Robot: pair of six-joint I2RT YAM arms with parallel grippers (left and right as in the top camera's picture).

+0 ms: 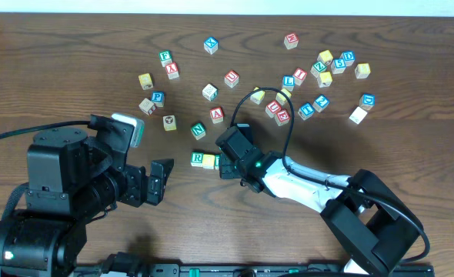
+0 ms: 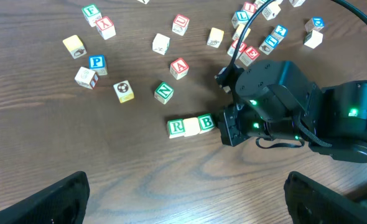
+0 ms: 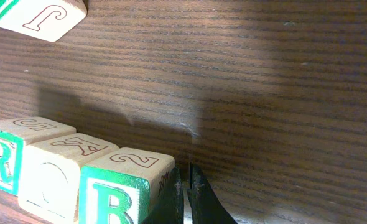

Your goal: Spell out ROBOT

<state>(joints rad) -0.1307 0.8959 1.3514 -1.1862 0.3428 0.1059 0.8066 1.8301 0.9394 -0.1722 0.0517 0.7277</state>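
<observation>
My right gripper (image 3: 187,173), clenched empty, sits just beside the B cube (image 3: 124,186); I'd nudge gently, squaring it against the yellow cube (image 3: 59,174).

Overhead looks down — both wrist views share B cube (image 2: 206,122).
</observation>
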